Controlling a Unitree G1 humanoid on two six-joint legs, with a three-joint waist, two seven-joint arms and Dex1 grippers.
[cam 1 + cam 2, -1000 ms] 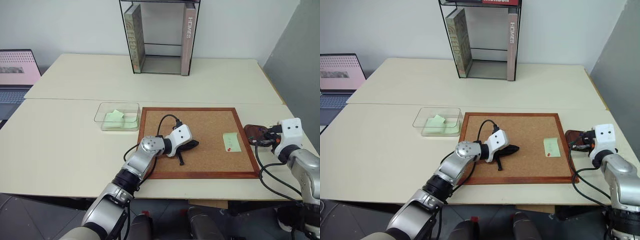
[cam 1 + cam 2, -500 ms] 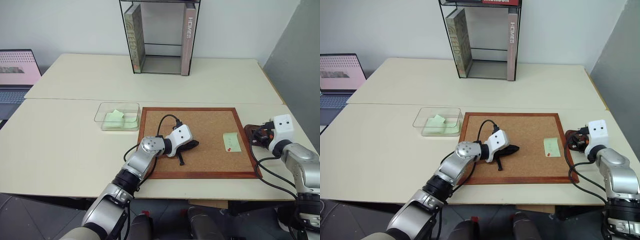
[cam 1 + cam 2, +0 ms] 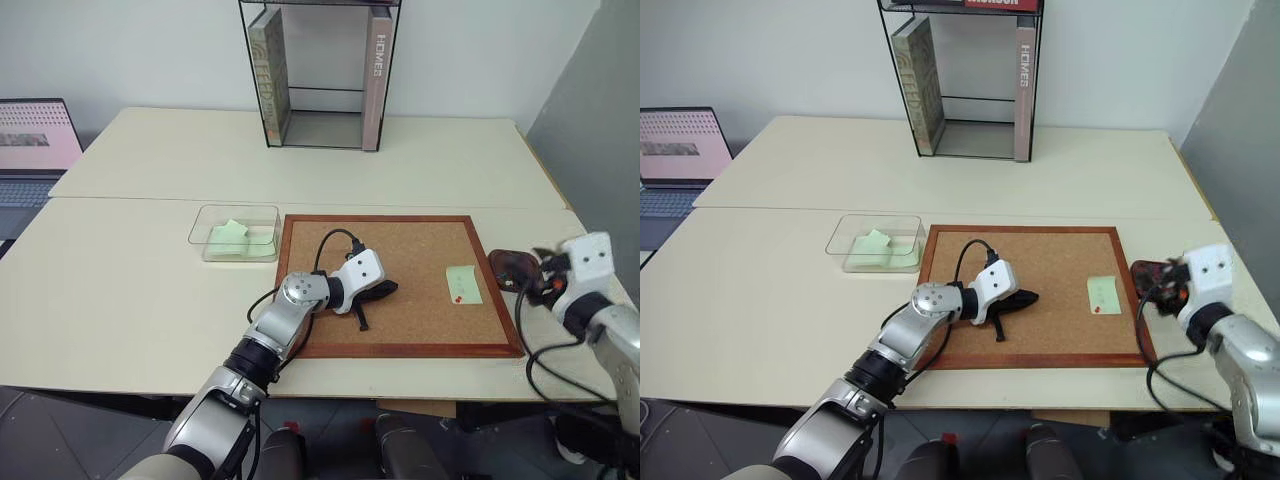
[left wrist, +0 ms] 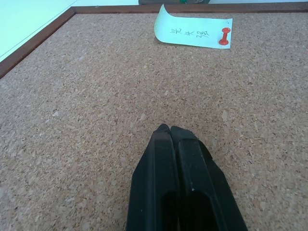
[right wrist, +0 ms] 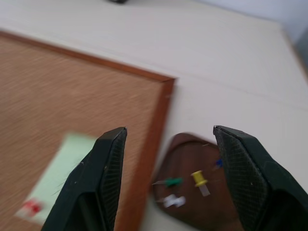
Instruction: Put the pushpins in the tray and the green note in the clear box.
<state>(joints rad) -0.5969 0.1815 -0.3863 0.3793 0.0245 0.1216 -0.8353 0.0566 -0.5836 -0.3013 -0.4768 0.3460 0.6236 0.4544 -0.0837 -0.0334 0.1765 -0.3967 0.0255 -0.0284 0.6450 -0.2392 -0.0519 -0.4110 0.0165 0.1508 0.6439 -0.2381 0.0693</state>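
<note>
A large wood-framed corkboard (image 3: pixel 400 285) is laid on the pale bench (image 3: pixel 150 290). A small pale green paper note (image 3: pixel 462 283) is seen on the right part of the cork, fixed at its near end by a red-headed pushpin (image 4: pixel 224 36). The left pincer (image 3: pixel 385 290) is rested on the middle of the cork, well apart from the note, its two black fingers (image 4: pixel 163 168) pressed together with nothing between them.

Just beside the board's right frame, a small dark reddish-brown wooden tray (image 5: pixel 192 192) is set on the bench. Green, yellow and white pushpins (image 5: pixel 185 185) are seen lying inside it, and something blue at its edge cannot be made out. The right pincer (image 5: pixel 168 144) is held above the tray and the board's right edge, its fingers (image 5: pixel 103 168) spread wide and empty.

A shallow clear plastic box (image 3: pixel 235 232) is placed just beside the board's far-left corner, with a crumpled pale green paper (image 3: pixel 229 236) inside. A black-framed glass bookcase (image 3: pixel 320 75) with books is stood at the bench's far side, and a laptop (image 3: pixel 30 150) at the far left.
</note>
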